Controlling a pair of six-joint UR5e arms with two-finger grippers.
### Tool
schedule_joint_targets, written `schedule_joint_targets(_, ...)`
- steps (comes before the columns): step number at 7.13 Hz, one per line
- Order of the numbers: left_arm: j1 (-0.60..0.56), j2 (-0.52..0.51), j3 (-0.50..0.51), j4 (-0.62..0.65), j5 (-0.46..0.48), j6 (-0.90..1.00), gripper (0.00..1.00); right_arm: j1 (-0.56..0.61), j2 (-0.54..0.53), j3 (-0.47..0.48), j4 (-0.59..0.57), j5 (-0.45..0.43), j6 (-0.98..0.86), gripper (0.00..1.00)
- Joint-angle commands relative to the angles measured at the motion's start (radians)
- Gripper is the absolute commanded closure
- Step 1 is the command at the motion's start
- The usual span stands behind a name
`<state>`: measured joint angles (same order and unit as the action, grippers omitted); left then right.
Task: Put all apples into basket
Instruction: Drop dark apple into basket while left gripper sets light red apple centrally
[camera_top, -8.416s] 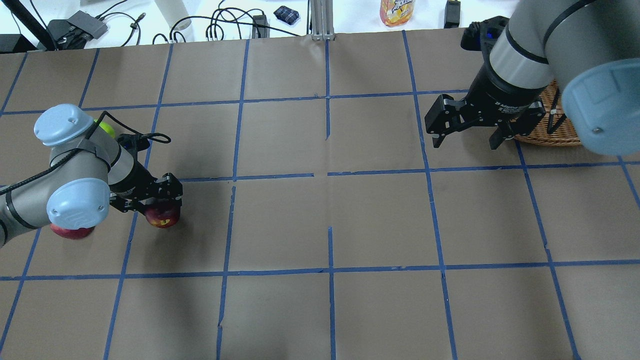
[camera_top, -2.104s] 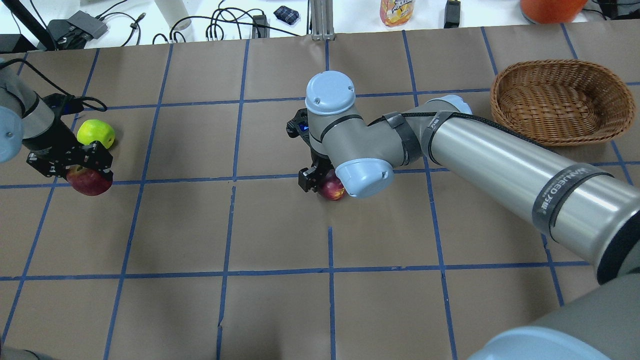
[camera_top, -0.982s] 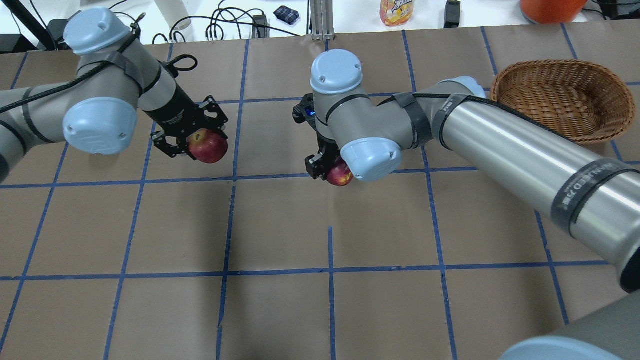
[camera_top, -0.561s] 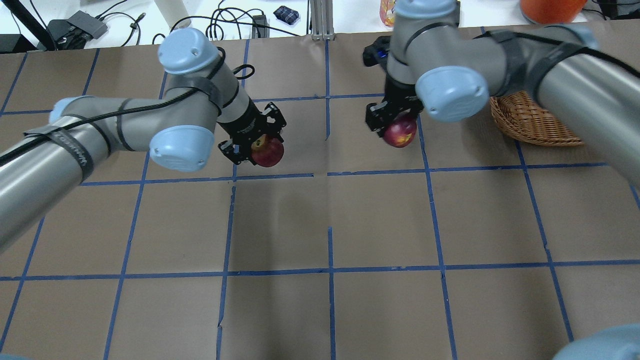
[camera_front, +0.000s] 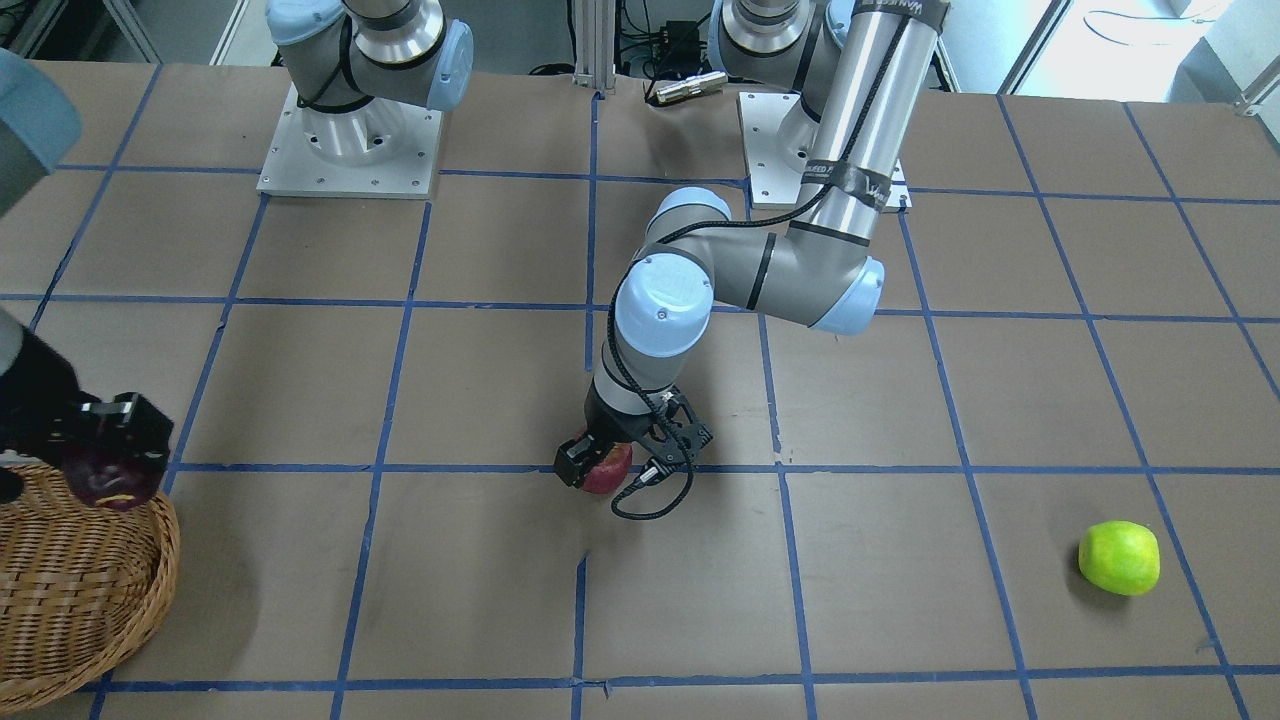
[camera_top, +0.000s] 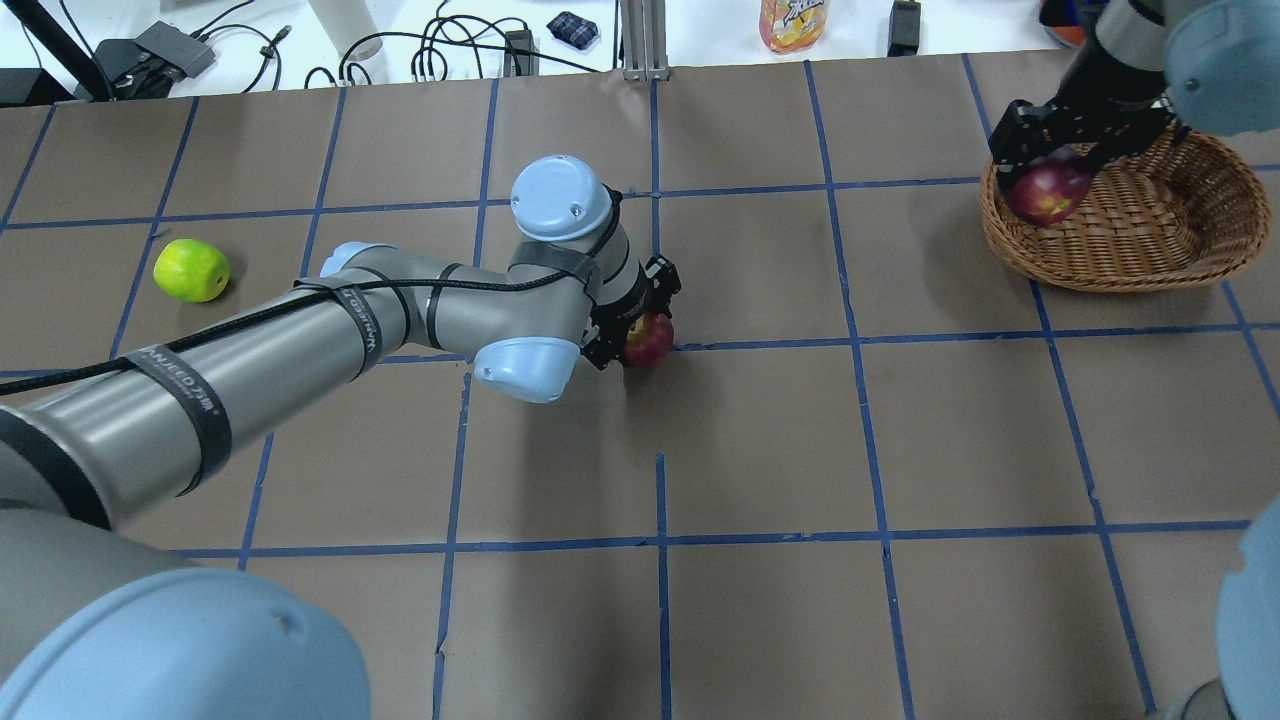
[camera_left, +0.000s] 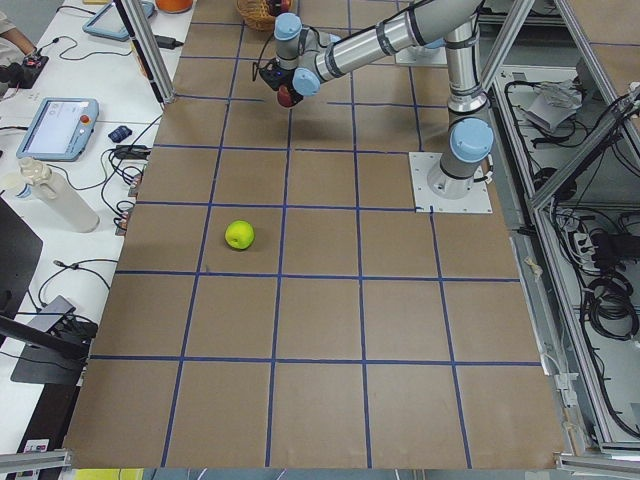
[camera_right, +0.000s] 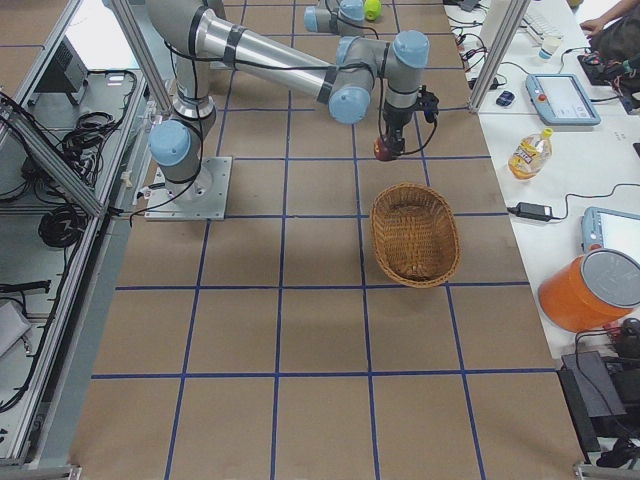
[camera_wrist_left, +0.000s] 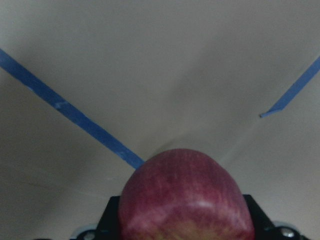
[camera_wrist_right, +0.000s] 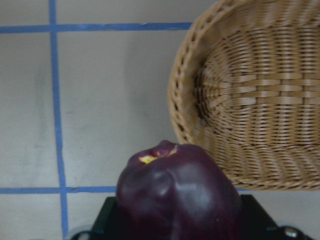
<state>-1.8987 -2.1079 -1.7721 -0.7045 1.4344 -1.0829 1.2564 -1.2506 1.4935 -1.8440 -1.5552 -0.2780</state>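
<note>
Table: brown paper, blue tape grid.
My right gripper: clamped on the dark apple, at the basket rim.
My left gripper: clamped on the red apple, well apart from the basket.
Green apple: on the table, farthest from the basket.

table: brown paper, blue tape grid | side bench: white, cables, tablets | orange tub, possibly a bucket

We find the basket at the table's far right, with the first apple in the right gripper above its left rim. The second apple sits in the left gripper mid-table, and the third apple lies on the table well off to the left.
</note>
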Motion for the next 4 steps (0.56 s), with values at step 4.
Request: schedule_joint_targets(4,0.004,0.054,0.008,-0.022,-0.015,0.078,0.00,-0.241,0.273,-0.136,-0.185,-0.009,-0.004,1.00)
